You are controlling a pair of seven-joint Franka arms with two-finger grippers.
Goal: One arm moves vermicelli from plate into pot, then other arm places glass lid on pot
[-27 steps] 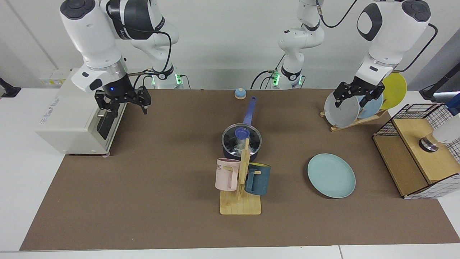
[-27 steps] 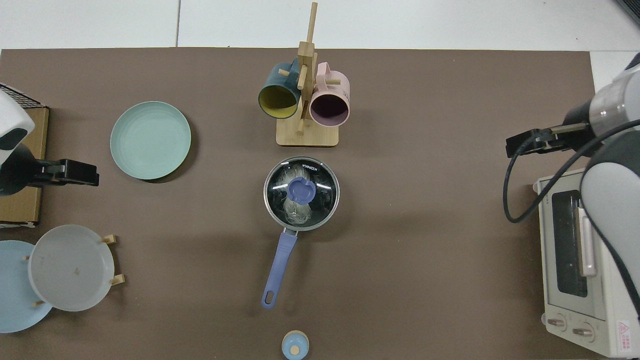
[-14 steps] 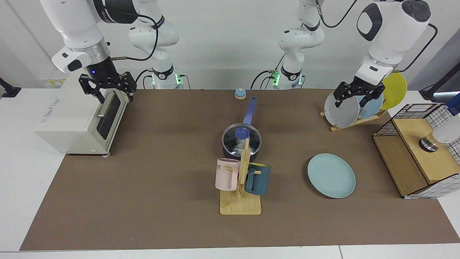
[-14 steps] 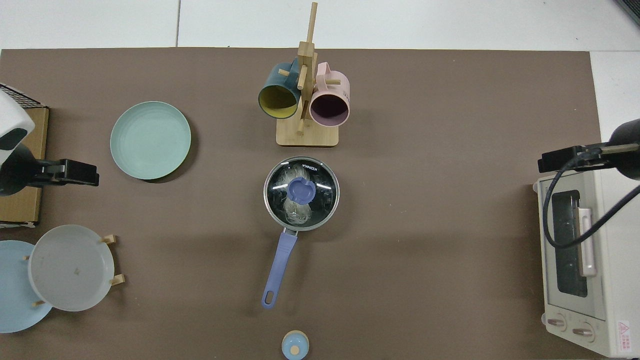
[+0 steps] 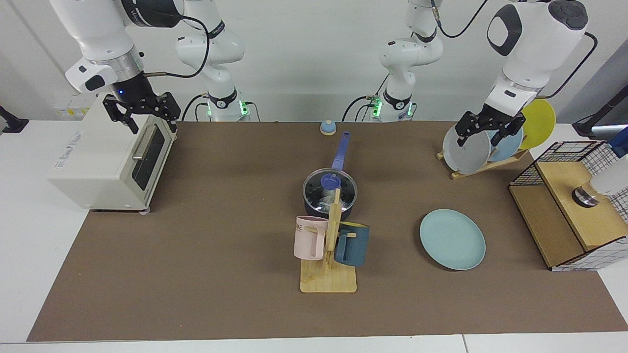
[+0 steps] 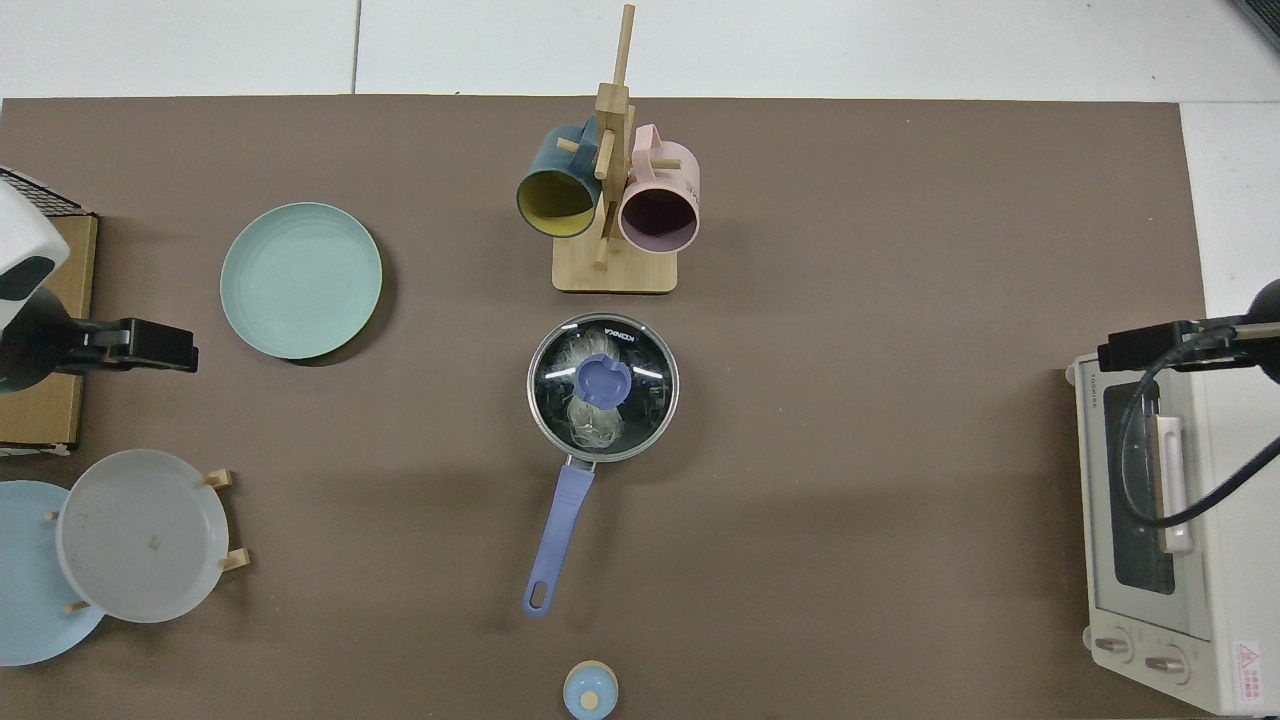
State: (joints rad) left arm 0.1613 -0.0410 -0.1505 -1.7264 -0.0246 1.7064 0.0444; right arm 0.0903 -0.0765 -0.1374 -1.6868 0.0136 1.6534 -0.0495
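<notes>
Glass lid point(image 5: 329, 189) seats on my round black pot point(image 6: 603, 388), vermicelli point(image 6: 592, 420) inside; right tool point(image 5: 143, 117) and left tool point(image 5: 484, 132) both spread, empty.

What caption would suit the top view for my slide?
Glass lid sits on the pot over the vermicelli; teal plate empty; both end effectors at the table's sides.

Mug rack point(image 5: 329, 255) hides pot's point(image 5: 327, 208) near wall in facing view. Vermicelli point(image 6: 592, 420) blurred under glass lid point(image 6: 603, 386), knob covers part; nest count unclear. Sky-blue plate point(image 6: 30, 585) cut by top view's edge, partly behind grey plate point(image 6: 140, 535). Toaster oven point(image 6: 1170, 540) cut at edge. Both arms run out of top view.
</notes>
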